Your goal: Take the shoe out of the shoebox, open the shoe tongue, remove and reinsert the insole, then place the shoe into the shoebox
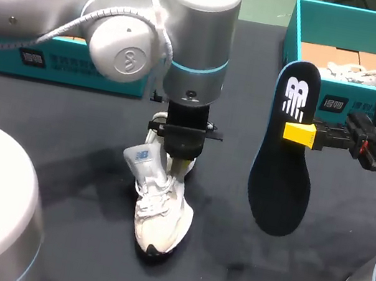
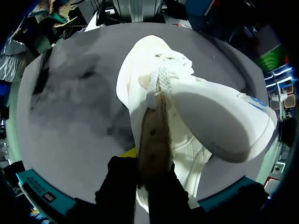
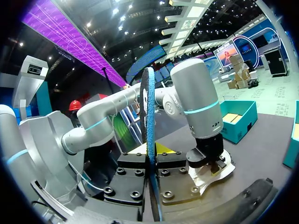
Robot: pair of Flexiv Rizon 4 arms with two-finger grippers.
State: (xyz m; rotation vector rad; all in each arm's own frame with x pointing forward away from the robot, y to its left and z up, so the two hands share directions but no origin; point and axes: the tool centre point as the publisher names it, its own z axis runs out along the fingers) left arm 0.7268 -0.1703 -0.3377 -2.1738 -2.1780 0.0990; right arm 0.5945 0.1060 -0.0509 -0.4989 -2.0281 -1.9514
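A white shoe (image 1: 161, 212) stands on the dark table, toe towards me, with its tongue (image 1: 142, 159) pulled out to the left. My left gripper (image 1: 182, 163) comes down at the heel and is shut on the rim of the shoe's opening. In the left wrist view the shoe (image 2: 140, 74) runs ahead of the left gripper (image 2: 152, 158), its rim pinched edge-on and the tongue (image 2: 219, 121) bent aside. My right gripper (image 1: 298, 133) is shut on the dark insole (image 1: 281, 171), holding it upright in the air right of the shoe. The insole (image 3: 148, 107) shows edge-on between the fingers of the right gripper (image 3: 152, 156).
A teal shoebox (image 1: 292, 28) stands at the back right with another white shoe (image 1: 361, 69) in it. A second teal box (image 1: 42, 60) sits at the back left, behind my left arm. Bare table (image 1: 60, 162) lies left of the shoe.
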